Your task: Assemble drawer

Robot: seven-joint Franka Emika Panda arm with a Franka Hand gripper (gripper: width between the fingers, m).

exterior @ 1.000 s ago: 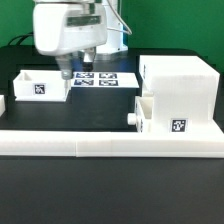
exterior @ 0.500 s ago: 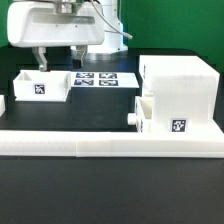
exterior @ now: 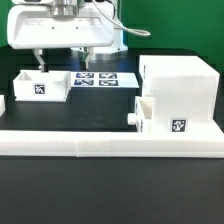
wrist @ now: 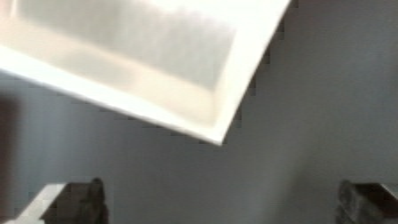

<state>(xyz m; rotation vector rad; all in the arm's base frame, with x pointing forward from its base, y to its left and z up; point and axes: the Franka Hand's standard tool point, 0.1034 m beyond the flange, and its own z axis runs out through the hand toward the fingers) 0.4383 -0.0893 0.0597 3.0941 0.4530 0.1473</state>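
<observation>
The tall white casing (exterior: pixel 182 82) stands at the exterior view's right, and a small tray (exterior: pixel 152 112) with a round knob (exterior: pixel 132 118) sits partly in its lower front. A second loose tray (exterior: pixel 40 86) with a tag lies at the left. My gripper (exterior: pixel 62 60) hangs above and just behind this left tray, open and empty, with one finger over the middle of the tray's back wall. In the wrist view a corner of the white tray (wrist: pixel 151 55) shows beyond the dark fingertips (wrist: pixel 71 202), and the gripper (wrist: pixel 221 205) holds nothing.
The marker board (exterior: pixel 103 80) lies flat behind the middle. The long low white L-shaped wall (exterior: pixel 110 142) runs along the front and meets the casing's base. A small white piece (exterior: pixel 3 102) shows at the left edge. The table is black.
The hand has turned from narrow to broadside and shifted left over the left tray; it is still moving. The jaws stay open.
</observation>
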